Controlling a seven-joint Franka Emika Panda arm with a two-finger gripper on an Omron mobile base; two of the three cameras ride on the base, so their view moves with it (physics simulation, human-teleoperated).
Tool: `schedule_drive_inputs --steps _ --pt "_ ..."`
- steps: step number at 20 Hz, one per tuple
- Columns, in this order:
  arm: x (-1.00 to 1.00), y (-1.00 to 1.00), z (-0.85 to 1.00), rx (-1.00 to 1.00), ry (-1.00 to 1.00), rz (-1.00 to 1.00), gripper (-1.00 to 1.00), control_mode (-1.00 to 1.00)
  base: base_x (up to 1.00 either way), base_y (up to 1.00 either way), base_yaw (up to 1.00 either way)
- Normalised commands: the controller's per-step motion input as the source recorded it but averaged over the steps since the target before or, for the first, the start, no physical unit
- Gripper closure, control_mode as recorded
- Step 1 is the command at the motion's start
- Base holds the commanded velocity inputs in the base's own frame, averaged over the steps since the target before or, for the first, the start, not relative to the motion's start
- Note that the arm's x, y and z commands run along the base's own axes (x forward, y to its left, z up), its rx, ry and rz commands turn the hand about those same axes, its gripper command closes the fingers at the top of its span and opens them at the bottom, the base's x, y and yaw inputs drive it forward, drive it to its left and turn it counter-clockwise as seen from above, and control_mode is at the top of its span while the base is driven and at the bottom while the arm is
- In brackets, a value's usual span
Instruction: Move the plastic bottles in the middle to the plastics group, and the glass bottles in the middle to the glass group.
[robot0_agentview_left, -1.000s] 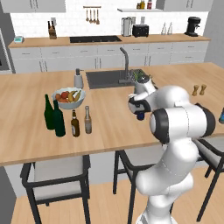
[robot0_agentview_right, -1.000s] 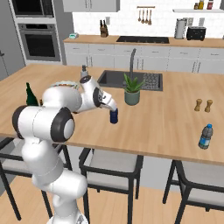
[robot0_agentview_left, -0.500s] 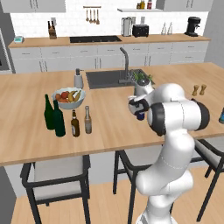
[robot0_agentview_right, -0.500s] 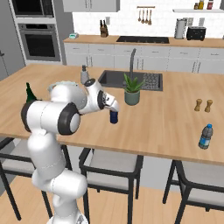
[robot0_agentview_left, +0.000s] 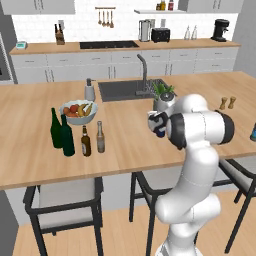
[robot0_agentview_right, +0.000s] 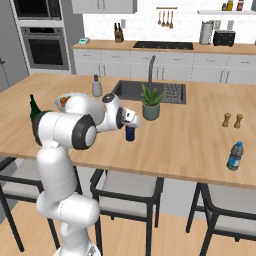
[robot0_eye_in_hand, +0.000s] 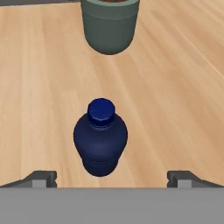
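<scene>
The dark blue plastic bottle (robot0_eye_in_hand: 100, 138) stands upright on the island in front of the plant pot (robot0_eye_in_hand: 109, 24). My gripper (robot0_eye_in_hand: 112, 177) is open, its fingertips (robot0_eye_in_hand: 41, 178) spread wide to either side of the bottle and apart from it. From the base views the gripper (robot0_agentview_right: 131, 121) hovers just above that bottle (robot0_agentview_right: 130, 134). Two brown glass bottles (robot0_agentview_left: 86, 141) (robot0_agentview_left: 100, 137) stand beside the two tall green bottles (robot0_agentview_left: 61, 132). A clear bottle with a blue cap and label stands far right.
A fruit bowl (robot0_agentview_left: 78, 111) and a grey soap dispenser (robot0_agentview_left: 89, 91) sit behind the bottles. The sink (robot0_agentview_left: 125, 90) is beyond the potted plant (robot0_agentview_right: 150, 102). Salt and pepper shakers (robot0_agentview_right: 232, 120) stand to the right. Stools line the island's near edge.
The arm's elbow and upper links have swung round while the hand has stayed over the dark blue bottle. The bottle has not moved.
</scene>
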Motion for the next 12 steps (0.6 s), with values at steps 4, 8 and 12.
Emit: schedule_drive_inputs --steps 4,8,12 --pt "0.29 -0.03 -0.09 0.0 0.0 0.06 -1.0 -1.0 0.0 0.0 0.0" --pt "0.16 -0.03 -0.11 0.0 0.0 0.05 -1.0 -1.0 0.0 0.0 0.0" --pt "0.15 -0.06 -0.16 0.0 0.0 0.05 -1.0 -1.0 0.0 0.0 0.0"
